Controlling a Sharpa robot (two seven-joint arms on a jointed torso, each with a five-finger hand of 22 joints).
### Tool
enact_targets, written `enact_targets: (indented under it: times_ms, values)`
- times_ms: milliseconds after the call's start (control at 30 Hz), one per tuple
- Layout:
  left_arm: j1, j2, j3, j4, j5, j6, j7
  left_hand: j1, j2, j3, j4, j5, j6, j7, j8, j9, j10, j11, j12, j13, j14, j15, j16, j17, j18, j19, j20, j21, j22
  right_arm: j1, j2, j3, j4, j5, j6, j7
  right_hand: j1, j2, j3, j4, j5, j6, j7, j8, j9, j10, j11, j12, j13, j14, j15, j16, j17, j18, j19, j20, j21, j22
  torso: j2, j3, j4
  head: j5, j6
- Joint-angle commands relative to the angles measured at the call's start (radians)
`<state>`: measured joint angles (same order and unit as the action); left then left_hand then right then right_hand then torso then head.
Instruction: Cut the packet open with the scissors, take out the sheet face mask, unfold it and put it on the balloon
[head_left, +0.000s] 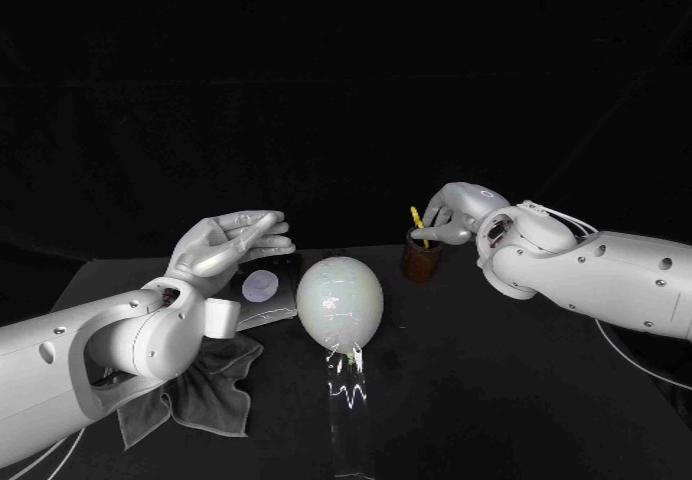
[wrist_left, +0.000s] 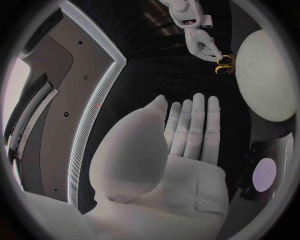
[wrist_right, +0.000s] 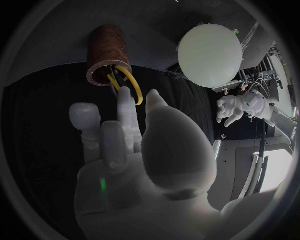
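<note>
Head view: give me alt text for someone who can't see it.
The right hand is at the yellow-handled scissors, which stand in a brown cup. A pale balloon lies in the middle, with a dark packet, a grey cloth and the raised, open left hand on its left.

Head camera looks down on the table (head_left: 490, 400) from its near side; wrist cameras sit close behind left hand (wrist_left: 172, 165) and right hand (wrist_right: 137, 155); all share the balloon (head_left: 340, 300).

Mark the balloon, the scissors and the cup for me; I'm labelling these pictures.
balloon (head_left: 340, 300): head view, middle of its pale body.
scissors (head_left: 417, 219): head view, on the yellow handle.
cup (wrist_right: 107, 42): right wrist view, on its brown outer wall.
</note>
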<state>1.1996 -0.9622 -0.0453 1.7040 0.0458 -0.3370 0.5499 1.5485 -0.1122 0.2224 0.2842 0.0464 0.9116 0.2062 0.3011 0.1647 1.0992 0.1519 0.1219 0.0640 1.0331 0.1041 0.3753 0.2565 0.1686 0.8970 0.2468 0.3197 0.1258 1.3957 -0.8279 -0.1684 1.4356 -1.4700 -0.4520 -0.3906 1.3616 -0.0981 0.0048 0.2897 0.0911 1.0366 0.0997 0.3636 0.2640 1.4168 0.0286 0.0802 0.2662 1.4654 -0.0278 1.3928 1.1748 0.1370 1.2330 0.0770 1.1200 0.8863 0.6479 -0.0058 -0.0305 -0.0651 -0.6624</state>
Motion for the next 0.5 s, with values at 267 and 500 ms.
enact_targets:
  times_ms: [267, 500]
  values:
    - [0.002, 0.002, 0.001, 0.000, 0.001, 0.020, 0.010, -0.008, 0.000, 0.004, 0.005, 0.003, 0.000, 0.005, -0.006, -0.001, 0.010, 0.000, -0.007, 0.000, 0.005, 0.001, -0.005, 0.002, 0.016, 0.006, 0.000, -0.005, -0.002, -0.001, 0.026, -0.001, -0.031, -0.051, 0.023, -0.030, 0.014, 0.013, 0.012, -0.001, 0.013, 0.011, -0.002, 0.007, 0.001, 0.009, -0.002, 0.005, 0.003, 0.045, -0.008, 0.013, 0.012, -0.015, 0.010, -0.002, 0.013, 0.017, -0.002, 0.0004, -0.0005, 0.000, -0.004]
    - [0.002, 0.002, 0.001, 0.000, 0.001, 0.021, 0.007, -0.008, 0.000, 0.004, 0.005, 0.003, 0.000, 0.005, -0.006, -0.001, 0.010, 0.000, -0.007, 0.000, 0.005, 0.001, -0.005, 0.002, 0.016, 0.006, 0.000, -0.005, -0.002, -0.005, 0.042, -0.002, -0.042, -0.061, 0.039, -0.038, 0.030, 0.012, 0.019, 0.000, 0.032, 0.017, -0.006, 0.008, 0.002, 0.013, -0.005, 0.005, 0.005, 0.044, -0.011, 0.016, 0.012, -0.016, 0.009, -0.004, 0.021, 0.028, -0.003, 0.0004, -0.0012, 0.000, -0.004]
